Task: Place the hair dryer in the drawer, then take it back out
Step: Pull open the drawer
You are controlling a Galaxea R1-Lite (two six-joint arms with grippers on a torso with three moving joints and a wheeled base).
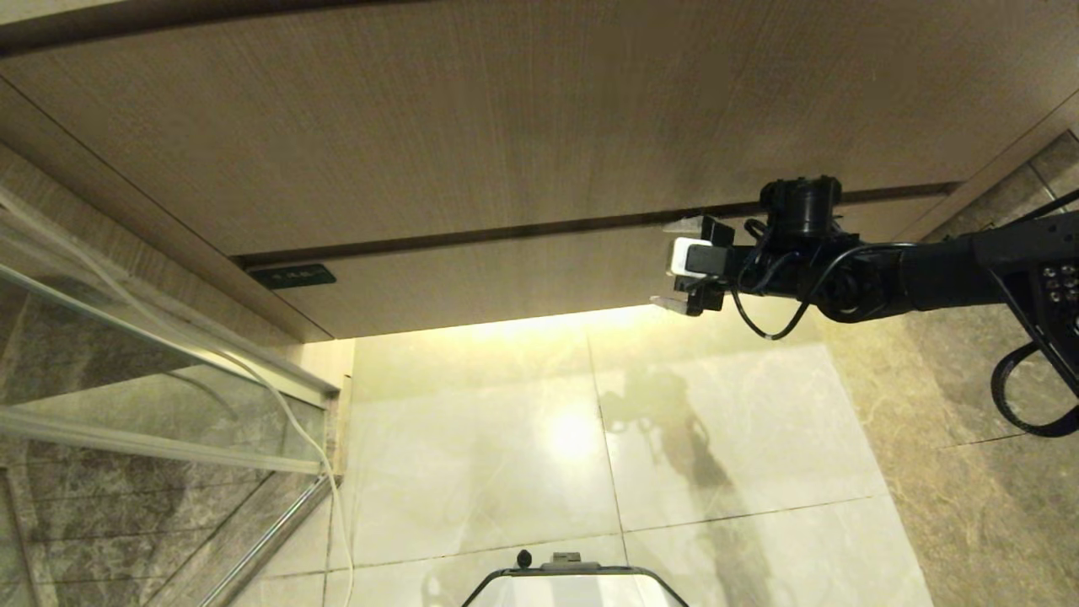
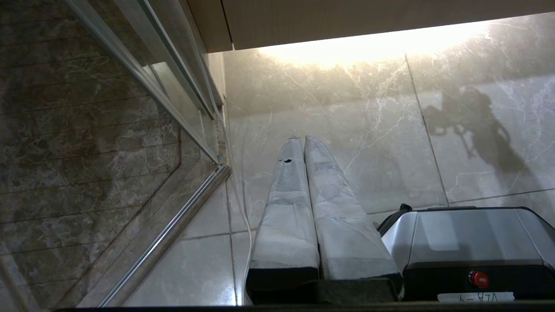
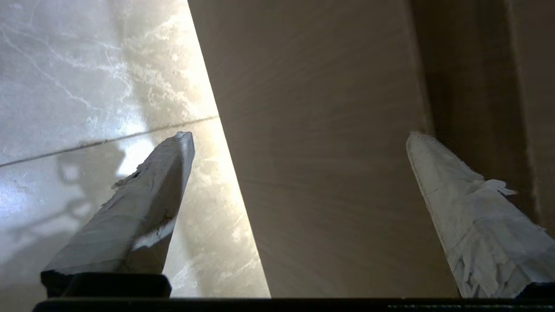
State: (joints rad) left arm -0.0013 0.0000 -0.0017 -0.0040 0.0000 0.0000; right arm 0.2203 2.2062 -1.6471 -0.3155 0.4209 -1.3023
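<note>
A clear glass shower panel with a metal rail stands at the left over glossy pale marble floor tiles. The wide, low, light-brown wood-grain drawer sits closed, long axis running left to right, small dark label at its left end. At its right end the right gripper hovers with taped fingers spread wide on nothing, while the left gripper is pressed together high above the floor.

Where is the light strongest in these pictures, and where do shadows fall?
Head view: glare on the floor tiles below the drawer, the right gripper casting a shadow there. Left wrist view: bright strip under the cabinet, the same shadow at right. Right wrist view: the floor glows beside the dim drawer front.
</note>
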